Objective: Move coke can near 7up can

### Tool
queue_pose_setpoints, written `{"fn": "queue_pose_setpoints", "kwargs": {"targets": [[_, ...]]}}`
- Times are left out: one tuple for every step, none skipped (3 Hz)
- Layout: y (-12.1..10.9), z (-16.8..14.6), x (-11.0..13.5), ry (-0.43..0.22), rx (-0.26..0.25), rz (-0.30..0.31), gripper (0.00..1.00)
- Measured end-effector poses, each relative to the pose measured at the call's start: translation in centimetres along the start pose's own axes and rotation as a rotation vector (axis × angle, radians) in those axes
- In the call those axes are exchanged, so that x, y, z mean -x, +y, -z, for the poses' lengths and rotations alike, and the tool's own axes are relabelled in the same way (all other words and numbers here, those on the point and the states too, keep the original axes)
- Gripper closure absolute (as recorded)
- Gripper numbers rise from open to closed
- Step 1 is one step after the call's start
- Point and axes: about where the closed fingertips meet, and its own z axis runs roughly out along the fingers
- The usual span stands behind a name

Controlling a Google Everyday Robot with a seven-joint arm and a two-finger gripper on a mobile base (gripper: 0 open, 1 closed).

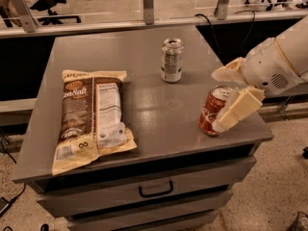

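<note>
The red coke can [210, 112] stands upright near the right front corner of the grey cabinet top [159, 105]. The silvery-grey 7up can [172, 60] stands upright further back, near the middle of the top. My gripper [216, 100] reaches in from the right and is open. One cream finger [228, 72] lies behind the coke can. The other finger [239, 109] lies in front of the can's right side and hides part of it. The coke can stands on the surface between the two fingers.
A brown and cream chip bag [89, 117] lies flat on the left half of the top. Drawers [156, 189] are below the front edge. The cabinet's right edge is right beside the coke can. A railing and office chairs are behind.
</note>
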Motion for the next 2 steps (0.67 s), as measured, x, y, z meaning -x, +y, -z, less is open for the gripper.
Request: {"fn": "queue_pose_setpoints", "kwargs": {"targets": [[-0.36,-0.7,-0.09,0.008,-0.012,-0.017,0.41],[-0.63,-1.42,-0.53,0.037,-0.031,-0.023,0.64]]}}
